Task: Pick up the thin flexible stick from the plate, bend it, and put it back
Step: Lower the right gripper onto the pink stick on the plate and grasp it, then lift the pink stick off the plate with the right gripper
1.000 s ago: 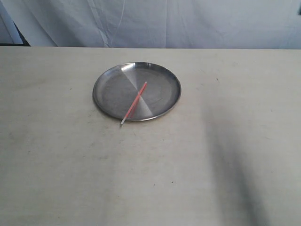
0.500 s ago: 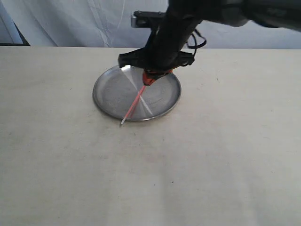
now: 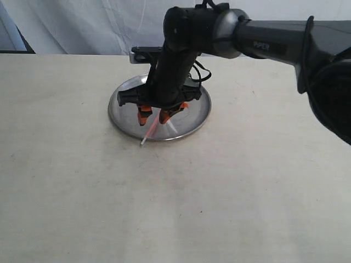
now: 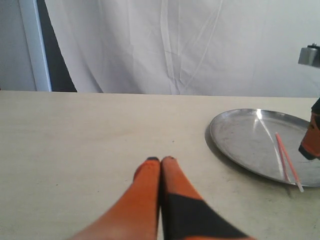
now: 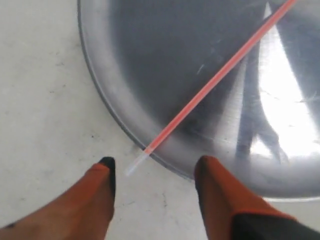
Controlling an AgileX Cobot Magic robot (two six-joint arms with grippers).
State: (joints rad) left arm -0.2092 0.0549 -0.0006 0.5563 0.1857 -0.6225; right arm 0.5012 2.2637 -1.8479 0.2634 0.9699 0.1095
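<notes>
The thin flexible stick [image 3: 149, 131] lies straight across the silver plate [image 3: 123, 107], with its whitish near end poking over the front rim. My right gripper [image 3: 153, 121] hangs open just above that near end, one orange finger on either side of the stick, not touching it. In the right wrist view the stick [image 5: 220, 75] runs over the plate [image 5: 165, 60] and ends between the open right gripper [image 5: 156, 167]. My left gripper [image 4: 161, 161] is shut and empty over bare table, well apart from the plate [image 4: 240, 135] and stick [image 4: 287, 162].
The pale tabletop [image 3: 175, 197] spreads wide around the plate. A white cloth backdrop [image 3: 82, 27] hangs behind the far table edge. The right arm's dark body [image 3: 263, 38] stretches in from the right above the plate.
The right arm entered over the plate, then shifted toward the stick's near end with its fingers spread apart. The stick and plate have not moved.
</notes>
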